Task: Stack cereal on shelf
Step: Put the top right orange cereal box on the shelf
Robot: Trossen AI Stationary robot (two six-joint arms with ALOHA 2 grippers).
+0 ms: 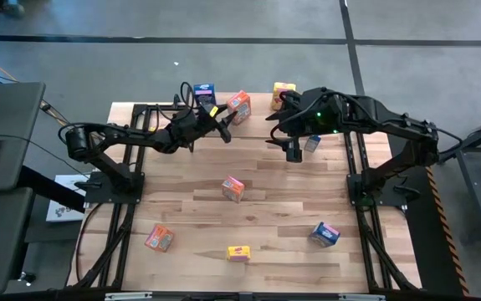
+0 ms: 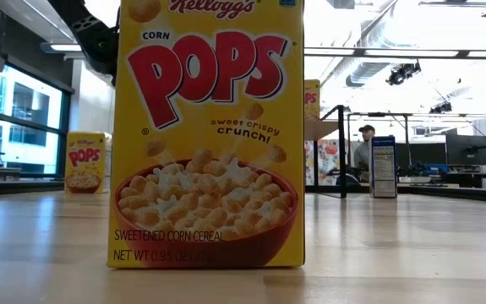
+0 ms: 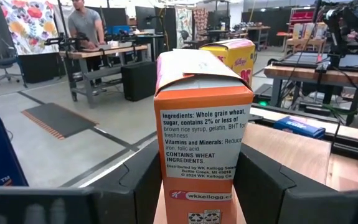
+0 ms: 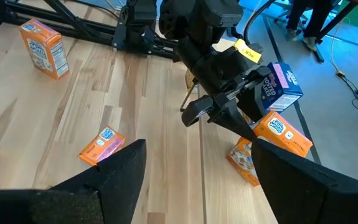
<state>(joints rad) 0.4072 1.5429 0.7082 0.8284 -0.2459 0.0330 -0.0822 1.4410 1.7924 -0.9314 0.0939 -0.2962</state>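
My left gripper (image 1: 226, 124) (image 3: 198, 198) reaches to the table's far edge and is shut on an orange cereal box (image 1: 238, 106) (image 3: 202, 118) (image 4: 277, 134). A blue box (image 1: 205, 92) (image 4: 279, 87) and a yellow box (image 1: 283, 90) stand to either side of it. Part of the shelf (image 2: 325, 128) shows in the low view, with a yellow box (image 2: 312, 97) on its plank. My right gripper (image 1: 294, 150) (image 4: 194, 177) is open and hovers beside a blue box (image 1: 311, 143), touching nothing. My left gripper pinches the orange box's lower part (image 3: 174, 182) between its two fingers (image 3: 138, 186), one on each broad face, with the narrow ingredients panel toward the wrist. The fingers come in about level from the table's left. The box stands upright in the hold; its bottom is out of the picture.
Loose boxes lie on the tabletop: orange (image 1: 233, 188) in the middle, orange (image 1: 159, 238), yellow (image 1: 238, 253) (image 2: 207, 135) and blue (image 1: 325, 234) near the front edge. The yellow one fills the low view. Black frame rails (image 1: 127, 167) run along both sides.
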